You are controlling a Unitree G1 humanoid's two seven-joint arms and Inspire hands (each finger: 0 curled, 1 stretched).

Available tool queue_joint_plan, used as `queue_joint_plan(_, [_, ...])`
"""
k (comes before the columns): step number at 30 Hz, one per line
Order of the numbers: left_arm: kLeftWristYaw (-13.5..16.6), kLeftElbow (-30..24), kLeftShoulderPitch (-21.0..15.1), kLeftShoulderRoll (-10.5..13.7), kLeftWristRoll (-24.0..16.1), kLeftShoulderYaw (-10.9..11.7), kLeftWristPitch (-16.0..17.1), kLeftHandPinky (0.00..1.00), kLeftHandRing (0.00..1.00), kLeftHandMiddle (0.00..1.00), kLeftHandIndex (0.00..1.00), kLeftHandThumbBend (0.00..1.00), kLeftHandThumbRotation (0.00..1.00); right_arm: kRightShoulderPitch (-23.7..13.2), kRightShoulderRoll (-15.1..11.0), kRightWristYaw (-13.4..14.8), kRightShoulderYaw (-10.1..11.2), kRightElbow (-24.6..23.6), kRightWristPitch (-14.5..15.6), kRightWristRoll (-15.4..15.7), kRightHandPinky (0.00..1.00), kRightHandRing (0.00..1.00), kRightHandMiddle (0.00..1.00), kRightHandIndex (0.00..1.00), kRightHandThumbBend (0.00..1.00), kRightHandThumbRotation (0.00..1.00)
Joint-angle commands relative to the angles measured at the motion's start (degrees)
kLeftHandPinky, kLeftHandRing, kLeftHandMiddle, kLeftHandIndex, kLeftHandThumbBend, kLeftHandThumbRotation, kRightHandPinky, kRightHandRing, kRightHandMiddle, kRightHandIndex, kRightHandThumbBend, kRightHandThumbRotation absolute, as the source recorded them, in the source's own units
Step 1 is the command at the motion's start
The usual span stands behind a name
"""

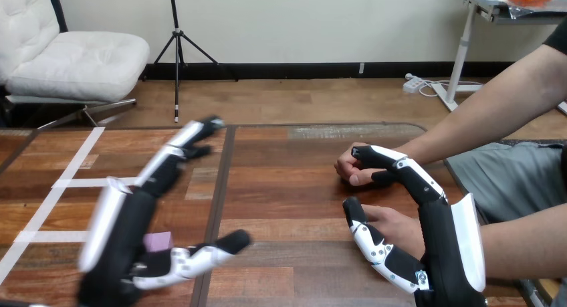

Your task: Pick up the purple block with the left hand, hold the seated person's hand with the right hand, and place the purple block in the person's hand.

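One purple block (159, 241) under wide left robot hand (127, 243); right robot hand (438, 237) near table (287, 200) edge, grip unclear

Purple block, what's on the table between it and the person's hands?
In the head view, the thumb of the left hand juts out just right of the purple block; beyond it the wooden table is bare up to the person's hands.
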State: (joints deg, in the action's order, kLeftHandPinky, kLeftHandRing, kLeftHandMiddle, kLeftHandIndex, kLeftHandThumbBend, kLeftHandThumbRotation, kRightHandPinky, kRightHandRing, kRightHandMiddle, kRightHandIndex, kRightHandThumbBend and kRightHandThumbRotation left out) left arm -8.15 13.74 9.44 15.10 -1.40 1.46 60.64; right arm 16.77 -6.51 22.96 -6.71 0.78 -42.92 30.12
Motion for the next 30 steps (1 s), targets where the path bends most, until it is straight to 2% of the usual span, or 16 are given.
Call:
queue_joint_plan(1, [-0.2,-5.3,0.8,3.4,-2.2,3.9,-2.4,0.87,0.92,0.94,0.9,0.86,0.4,-1.8,0.6,-0.1,0.3,-2.0,-0.6,-0.6,0.66,0.73,0.74,0.72,0.35,0.15])
queue_joint_plan(11, [-0.3,-6.1,1.0,6.9,-5.3,6.9,-5.0,0.91,0.96,0.98,0.94,0.85,0.39,-1.7,0.5,0.0,0.3,-2.0,-0.4,0.0,0.66,0.73,0.75,0.72,0.36,0.14])
queue_joint_plan(14, [0.4,-6.0,0.6,7.4,-7.9,8.0,-5.8,0.93,0.97,0.99,0.95,0.85,0.4,-1.7,0.5,0.1,0.3,-1.8,-0.5,0.2,0.66,0.73,0.75,0.72,0.36,0.14])
queue_joint_plan(17, [2.1,-6.7,0.5,7.5,-12.3,9.5,-7.3,0.94,0.97,0.99,0.96,0.85,0.42,-1.7,0.5,0.2,0.3,-1.8,-0.4,0.4,0.65,0.73,0.74,0.72,0.36,0.15])
queue_joint_plan(21, [3.8,-8.5,0.7,7.8,-17.8,10.8,-10.7,0.94,0.97,0.99,0.97,0.85,0.44,-1.8,0.5,0.3,0.3,-1.8,-0.6,0.5,0.65,0.73,0.74,0.72,0.36,0.15])
queue_joint_plan(26, [5.2,-8.8,0.3,8.5,-21.5,11.0,-12.2,0.95,0.96,0.98,0.96,0.85,0.43,-1.7,0.5,0.1,0.3,-1.9,-0.5,0.4,0.65,0.72,0.74,0.72,0.35,0.16])
queue_joint_plan(30, [4.9,-9.4,0.0,9.7,-24.1,10.8,-15.5,0.93,0.95,0.97,0.95,0.86,0.42,-1.8,0.4,0.3,0.3,-1.7,-0.8,0.5,0.64,0.72,0.74,0.72,0.35,0.16])
